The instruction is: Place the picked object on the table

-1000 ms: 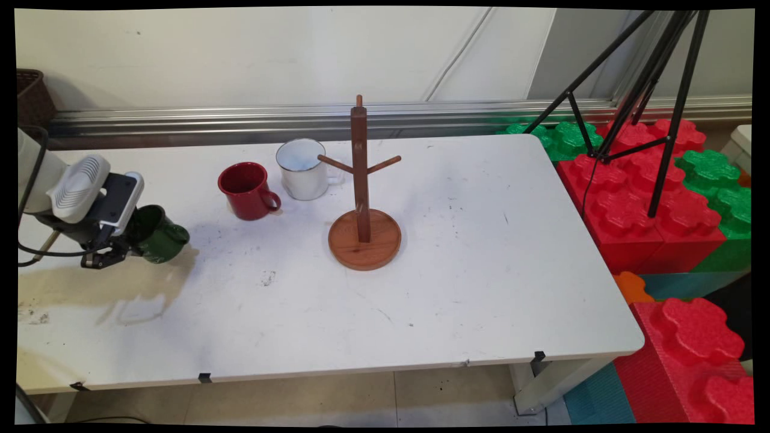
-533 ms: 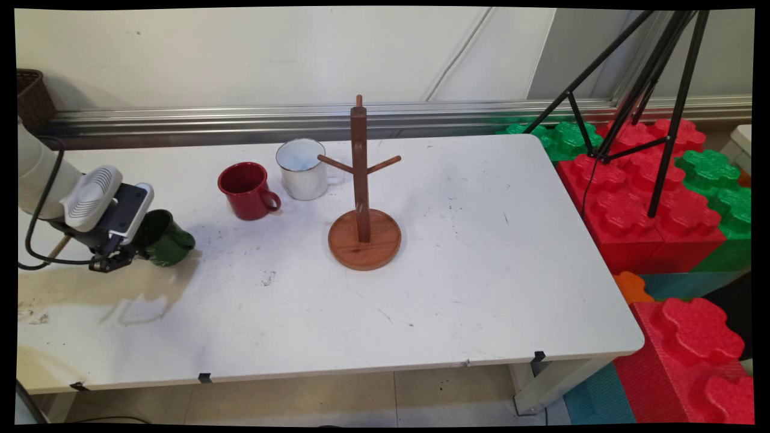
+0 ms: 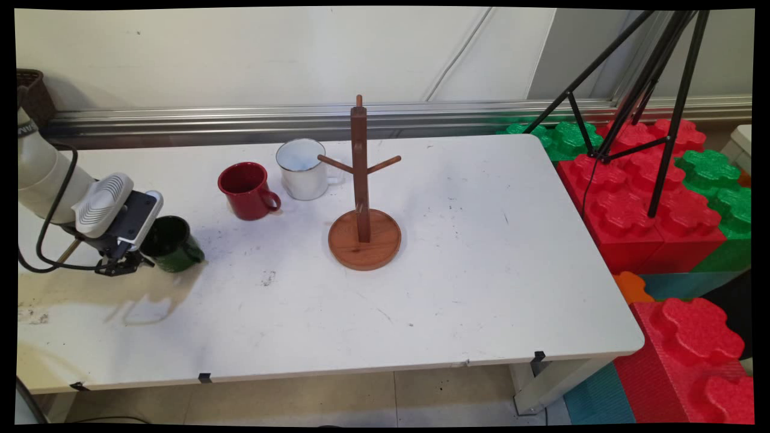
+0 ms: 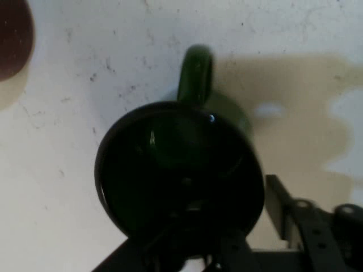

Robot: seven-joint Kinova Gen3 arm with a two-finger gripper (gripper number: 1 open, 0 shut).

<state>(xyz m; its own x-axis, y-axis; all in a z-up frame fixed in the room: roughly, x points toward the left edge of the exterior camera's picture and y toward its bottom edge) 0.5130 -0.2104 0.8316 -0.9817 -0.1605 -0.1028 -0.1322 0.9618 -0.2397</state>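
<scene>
Gripper: the gripper (image 3: 123, 264) sits low at the table's left side, with its jaws opening at the rim of the green mug (image 3: 174, 243).
Green mug: its dark mouth is turned toward the hand; in the hand view the mug (image 4: 178, 170) fills the middle and its handle (image 4: 194, 73) points away from the camera, with the table behind it.
Table: the white table (image 3: 469, 264) is scuffed, and the arm's shadow lies on it under the mug.
Red mug: the red mug (image 3: 246, 191) stands upright to the right of the green one and farther back, well apart from it, handle toward the front right.
White mug: the white mug (image 3: 302, 169) stands just beside the red mug, toward the wall.
Mug tree: the wooden mug tree (image 3: 363, 198) stands on its round base near the table's middle, right of both mugs; its pegs are bare, and one peg reaches across in front of the white mug.
Off the table: big red and green blocks (image 3: 656, 198) and a black tripod (image 3: 656, 90) stand at the right.
</scene>
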